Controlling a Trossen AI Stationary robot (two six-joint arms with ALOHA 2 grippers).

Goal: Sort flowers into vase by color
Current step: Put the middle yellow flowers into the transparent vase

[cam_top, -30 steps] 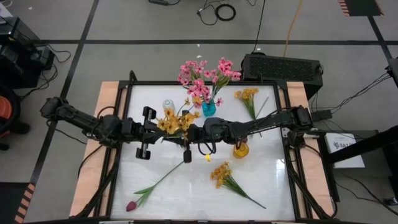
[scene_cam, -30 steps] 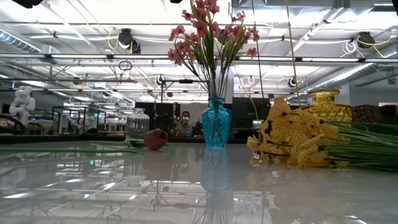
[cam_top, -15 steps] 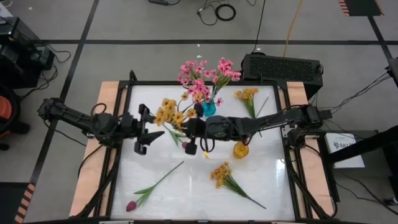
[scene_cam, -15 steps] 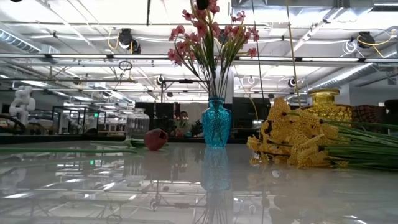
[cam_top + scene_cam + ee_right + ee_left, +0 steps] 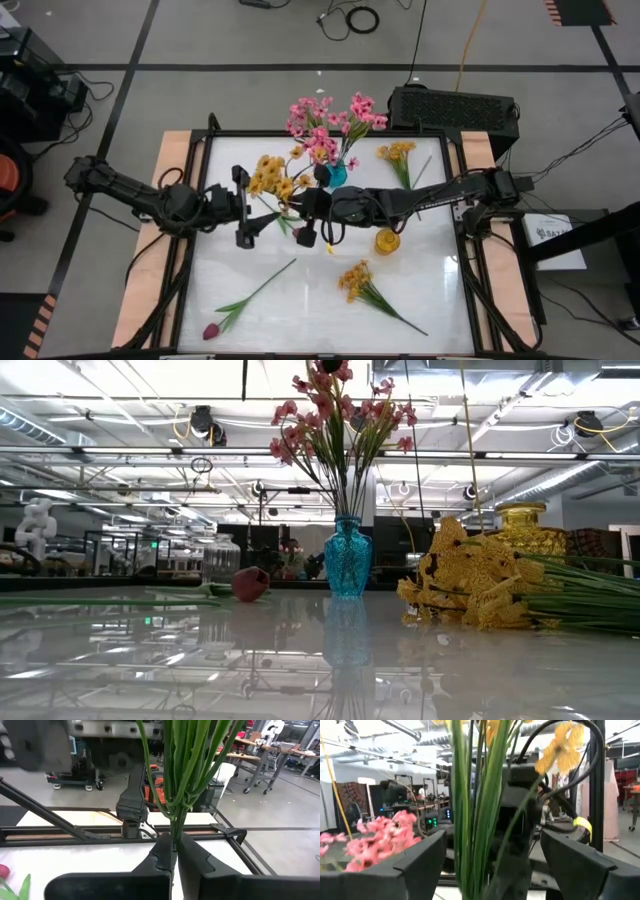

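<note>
Since a second ago, opened wide: left gripper point(image 5: 247, 206), which then had the yellow spray point(image 5: 272, 183) at the middle of the tabletop. Spray now carried nearer the far edge, blossoms beside the blue vase point(image 5: 335, 174), pinched low on its stems by the right gripper point(image 5: 302, 225).

From above: both arms meeting at the tabletop's middle, left fingers point(image 5: 242, 178) spread and apart from the stems. Pink flowers point(image 5: 325, 122) standing in the blue vase at the far edge; amber vase point(image 5: 387, 241) right of centre; clear jar point(image 5: 221, 559) hidden here under the arms and blossoms. Loose on the tabletop: a second yellow bunch point(image 5: 398, 155) by the far right corner, a third yellow bunch point(image 5: 361, 283) toward the near edge, a magenta tulip point(image 5: 211, 330) with its long stem at the near left corner.

At table height: no gripper in sight, only vases and flowers. Blue vase point(image 5: 347, 557) with pink blossoms point(image 5: 333, 415) upright, tulip bud point(image 5: 250, 583) and clear jar to its left, yellow bunch point(image 5: 470, 584) lying in front of the amber vase point(image 5: 528, 528).

Left wrist: green stems point(image 5: 479, 810) rising between the two wide-set fingers point(image 5: 417, 865), touching neither; right arm dark behind them.

Right wrist: jaws closed tight on the stems point(image 5: 182, 767), fingertips point(image 5: 165, 854) meeting at the base of the bundle.
</note>
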